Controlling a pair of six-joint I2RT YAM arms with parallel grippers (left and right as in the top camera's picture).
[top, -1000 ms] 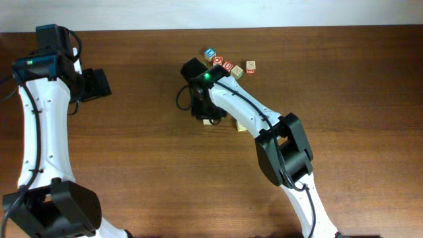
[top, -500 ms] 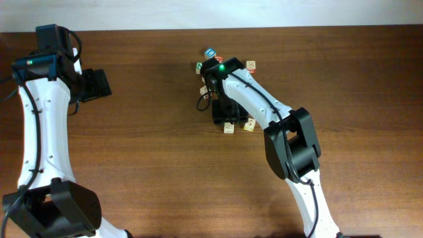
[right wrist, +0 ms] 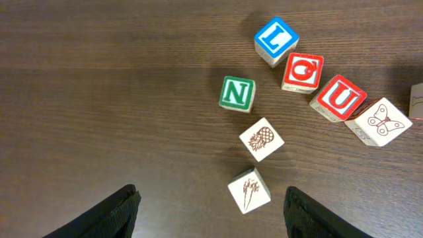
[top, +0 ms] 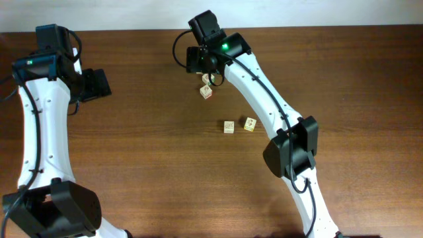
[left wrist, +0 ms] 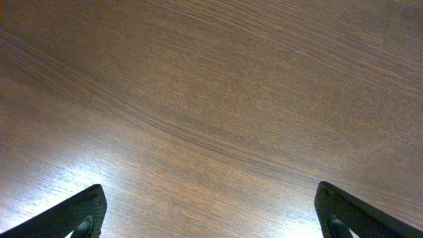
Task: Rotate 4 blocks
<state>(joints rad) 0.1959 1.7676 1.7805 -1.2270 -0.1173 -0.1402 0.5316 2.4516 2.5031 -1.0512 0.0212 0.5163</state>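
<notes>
On the counter, middle: first loose block and second loose block, both pale, are set side by side, close but apart.
Under the right wrist camera: pineapple block and sprig block, pale with red drawings, are lined up below the green N cube, and none are touching.
Lettered cubes: blue cube, red Q cube and red U cube are packed in an arc; contact cannot be told.
Butterfly block: it is placed tight against the red U cube.
Right hand: its fingers are spread and nothing is pinched; the sprig block is seen on the counter between them.
Left hand: it is spread fully, nothing is held, and only bare wood is seen beneath it, well apart from all the blocks.
</notes>
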